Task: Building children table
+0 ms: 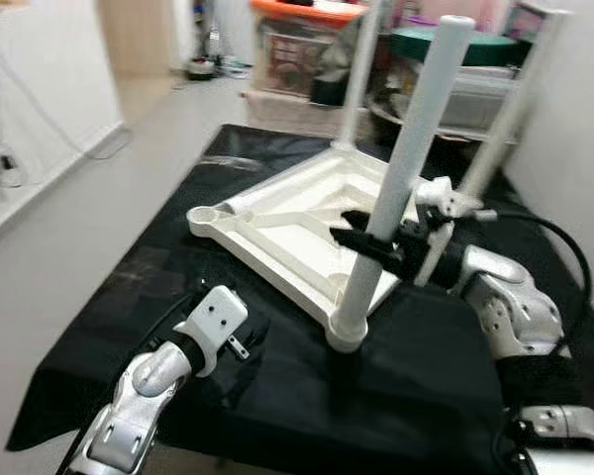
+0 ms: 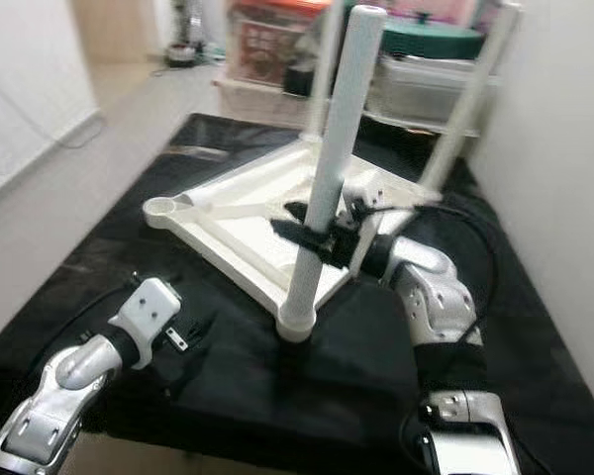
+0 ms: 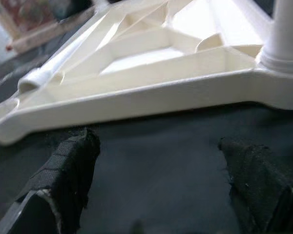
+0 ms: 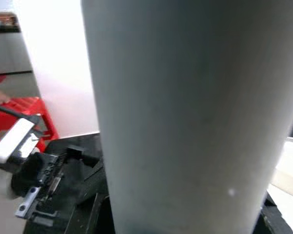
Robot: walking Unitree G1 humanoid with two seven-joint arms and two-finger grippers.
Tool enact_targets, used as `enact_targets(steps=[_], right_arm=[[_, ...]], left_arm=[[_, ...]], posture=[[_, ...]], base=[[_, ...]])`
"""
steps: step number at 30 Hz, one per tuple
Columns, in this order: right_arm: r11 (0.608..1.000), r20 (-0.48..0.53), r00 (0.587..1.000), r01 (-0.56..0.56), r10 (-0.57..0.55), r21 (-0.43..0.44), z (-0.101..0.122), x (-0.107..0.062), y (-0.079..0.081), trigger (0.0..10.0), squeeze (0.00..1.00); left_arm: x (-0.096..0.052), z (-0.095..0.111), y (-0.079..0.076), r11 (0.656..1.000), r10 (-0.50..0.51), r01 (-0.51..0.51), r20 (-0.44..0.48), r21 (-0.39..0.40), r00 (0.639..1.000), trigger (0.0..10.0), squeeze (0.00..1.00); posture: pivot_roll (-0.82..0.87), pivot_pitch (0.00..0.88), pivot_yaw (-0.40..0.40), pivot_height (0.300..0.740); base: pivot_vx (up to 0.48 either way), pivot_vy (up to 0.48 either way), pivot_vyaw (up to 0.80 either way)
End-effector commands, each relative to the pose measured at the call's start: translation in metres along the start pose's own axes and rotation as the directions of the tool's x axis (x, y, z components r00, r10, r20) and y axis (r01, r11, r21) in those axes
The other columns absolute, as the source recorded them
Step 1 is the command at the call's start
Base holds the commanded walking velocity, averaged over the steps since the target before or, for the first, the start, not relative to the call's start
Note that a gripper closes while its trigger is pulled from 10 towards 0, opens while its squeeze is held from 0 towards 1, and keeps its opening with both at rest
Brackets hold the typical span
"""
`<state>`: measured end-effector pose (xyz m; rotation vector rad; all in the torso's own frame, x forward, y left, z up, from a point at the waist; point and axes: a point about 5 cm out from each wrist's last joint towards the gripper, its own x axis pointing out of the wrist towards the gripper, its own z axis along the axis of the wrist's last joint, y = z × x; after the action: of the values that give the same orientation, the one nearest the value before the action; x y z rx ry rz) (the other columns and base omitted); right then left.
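Both arms are silver with rounded, jointed shells. The left arm (image 1: pixel 139 396) ends in a white square wrist block bearing two dark screw holes. The right arm (image 1: pixel 510 307) carries a black cable looping from wrist to elbow. Fingers (image 3: pixel 68 170) are black, coarsely padded.

Smooth white plastic table top (image 1: pixel 277 233) catching a soft sheen, matt white plastic leg (image 1: pixel 401 178), matt black cloth (image 1: pixel 307 396) lying slightly wrinkled, rough black padding covering the left gripper's fingers (image 3: pixel 71 170), glossy silver arm shells (image 1: pixel 510 307).
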<state>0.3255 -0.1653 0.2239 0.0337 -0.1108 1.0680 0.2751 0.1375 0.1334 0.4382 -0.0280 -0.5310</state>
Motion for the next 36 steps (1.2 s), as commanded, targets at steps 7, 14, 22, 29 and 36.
enact_targets(steps=[7,14,22,29,36], right_arm=[[0.218,-0.275,0.177,0.968,-0.945,-0.127,-0.061,-0.056,-0.042,0.0,0.00],[-0.202,-0.243,-0.260,0.949,-0.934,-0.241,-0.076,-0.102,0.012,0.0,0.00],[-0.088,-0.195,-0.116,0.985,-0.974,-0.147,-0.061,-0.080,0.013,10.0,0.48],[0.149,0.104,0.153,0.988,-0.983,-0.048,0.023,-0.068,-0.025,10.0,0.00],[0.676,0.149,0.680,0.732,-0.718,-0.082,0.043,-0.064,-0.024,10.0,0.00]], left_arm=[[0.000,0.004,0.003,1.000,-0.016,0.016,0.010,0.016,1.000,10.0,0.00],[0.003,0.007,0.000,0.999,-0.036,0.036,0.019,0.014,0.999,10.0,0.00],[0.009,0.009,-0.001,0.999,-0.048,0.047,0.026,0.014,0.999,10.0,0.00],[0.007,0.007,-0.002,0.999,-0.040,0.040,0.026,0.004,0.999,10.0,0.00],[0.005,0.007,-0.001,0.999,-0.036,0.036,0.025,0.002,0.999,10.0,0.00]], posture=[[0.07,0.000,-0.112,0.740],[0.06,0.000,-0.091,0.740],[0.02,0.000,-0.080,0.740],[0.02,0.000,-0.094,0.740],[0.03,0.000,-0.097,0.740]], base=[[0.000,0.000,0.00],[0.000,0.000,0.00],[0.000,0.000,0.00],[0.000,0.000,0.00],[0.000,0.000,0.00]])
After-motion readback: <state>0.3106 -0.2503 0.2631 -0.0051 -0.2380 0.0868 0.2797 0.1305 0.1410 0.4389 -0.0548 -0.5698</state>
